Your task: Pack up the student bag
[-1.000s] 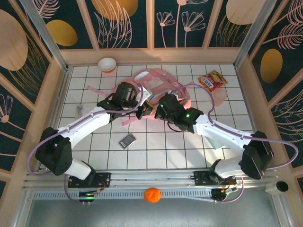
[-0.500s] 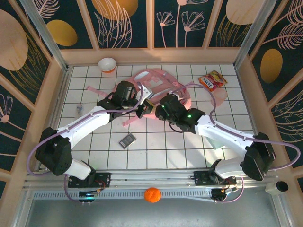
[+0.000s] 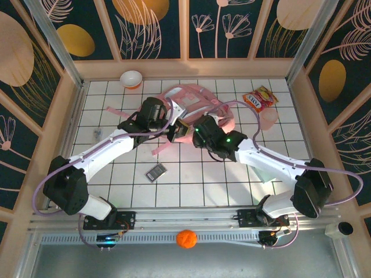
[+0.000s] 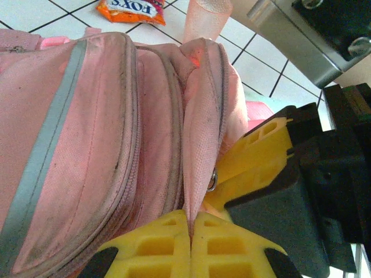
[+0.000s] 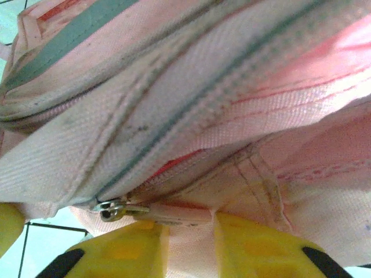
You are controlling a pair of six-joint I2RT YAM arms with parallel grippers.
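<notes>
1 student bag (image 3: 194, 99); left claw (image 4: 190, 219) pinches fabric, right claw (image 5: 186, 230) still closing at the zipper pull.

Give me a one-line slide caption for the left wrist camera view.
Left claw shut on a fold of the pink student bag, snack packet and pink cup beyond.

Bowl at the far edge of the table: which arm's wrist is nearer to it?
Left. The left arm ends diagonally right of the bowl, toward the bases, at the student bag; the right arm ends farther right along the bag.
</notes>
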